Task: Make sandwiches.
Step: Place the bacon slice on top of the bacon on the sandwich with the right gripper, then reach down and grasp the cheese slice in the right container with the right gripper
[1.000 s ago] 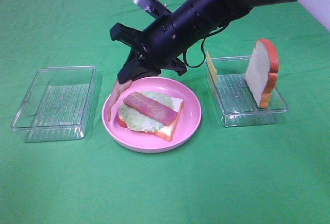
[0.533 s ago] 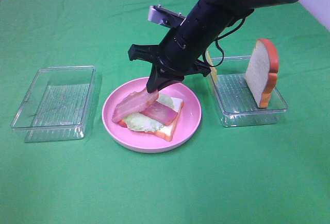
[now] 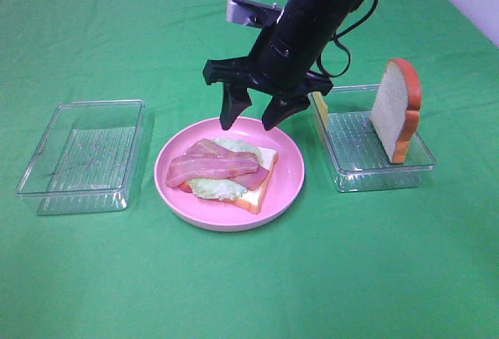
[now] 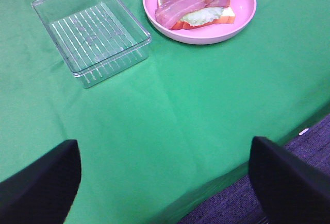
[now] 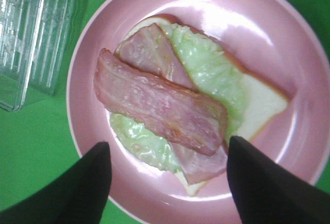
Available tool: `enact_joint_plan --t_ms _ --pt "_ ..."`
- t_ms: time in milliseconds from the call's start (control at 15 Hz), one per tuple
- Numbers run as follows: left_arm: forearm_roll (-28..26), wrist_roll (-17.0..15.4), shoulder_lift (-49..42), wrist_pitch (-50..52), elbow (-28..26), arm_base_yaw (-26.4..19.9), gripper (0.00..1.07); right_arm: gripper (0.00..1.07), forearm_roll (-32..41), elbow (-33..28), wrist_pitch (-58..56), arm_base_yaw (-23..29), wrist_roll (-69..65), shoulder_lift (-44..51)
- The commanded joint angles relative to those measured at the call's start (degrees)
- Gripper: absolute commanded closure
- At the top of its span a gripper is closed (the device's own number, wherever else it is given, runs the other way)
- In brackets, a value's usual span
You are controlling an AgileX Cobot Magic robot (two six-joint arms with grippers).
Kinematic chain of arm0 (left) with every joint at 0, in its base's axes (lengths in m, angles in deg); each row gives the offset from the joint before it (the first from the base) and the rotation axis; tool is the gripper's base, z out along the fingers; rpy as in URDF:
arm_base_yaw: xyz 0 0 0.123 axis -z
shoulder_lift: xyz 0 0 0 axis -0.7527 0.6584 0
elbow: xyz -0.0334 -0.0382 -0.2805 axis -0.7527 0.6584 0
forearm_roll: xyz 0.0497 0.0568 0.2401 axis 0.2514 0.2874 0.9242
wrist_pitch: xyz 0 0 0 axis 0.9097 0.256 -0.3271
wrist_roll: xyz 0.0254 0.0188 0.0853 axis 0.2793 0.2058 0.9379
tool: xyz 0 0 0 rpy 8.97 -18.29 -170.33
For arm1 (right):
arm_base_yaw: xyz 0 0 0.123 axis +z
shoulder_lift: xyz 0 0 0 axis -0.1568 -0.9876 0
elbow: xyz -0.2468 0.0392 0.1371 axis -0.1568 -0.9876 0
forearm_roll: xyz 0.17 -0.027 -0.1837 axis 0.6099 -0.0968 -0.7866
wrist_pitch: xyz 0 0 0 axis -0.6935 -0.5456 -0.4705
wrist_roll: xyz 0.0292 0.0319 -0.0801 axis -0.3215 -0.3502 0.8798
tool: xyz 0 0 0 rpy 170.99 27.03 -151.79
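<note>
While upright in R tray (image 3: 382, 177), bread (image 3: 396, 109)

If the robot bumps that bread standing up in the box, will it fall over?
Probably. The bread slice stands on its narrow edge in the clear tray, so a nudge could tip it. It stands straight without sagging, so it is likely stiff rather than floppy.

Change noted: the second bacon strip (image 3: 212, 169) hung from the right gripper (image 3: 249, 124) over the left rim of the plate (image 3: 295, 169) a few seconds ago. It now lies free, crosswise on the first strip (image 3: 254, 180). The gripper has let go, with its jaws spread wide and empty, and sits raised above the plate's far edge. The arm (image 3: 312, 19) stands steeper.
</note>
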Motion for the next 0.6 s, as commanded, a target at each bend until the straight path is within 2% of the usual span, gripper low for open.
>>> enact_joint_plan --t_ms 67,200,333,467,600 --pt "-0.2 0.1 -0.3 0.5 0.1 0.2 0.24 0.45 -10.0 6.6 -7.6 0.0 -5.5 -0.1" --pt "-0.2 0.1 -0.3 0.5 0.1 0.2 0.24 0.45 -16.7 11.2 -11.5 -0.6 -8.5 -0.1" --pt "-0.2 0.1 -0.3 0.5 0.1 0.2 0.24 0.45 -18.5 14.0 -12.6 -1.9 -9.5 -0.1" --pt "-0.2 0.1 -0.3 0.5 0.1 0.2 0.24 0.45 -15.9 15.3 -11.6 -5.7 -9.5 -0.5" --pt "-0.2 0.1 -0.3 0.5 0.1 0.2 0.24 0.46 -15.2 15.3 -11.6 -7.3 -8.7 -1.5"
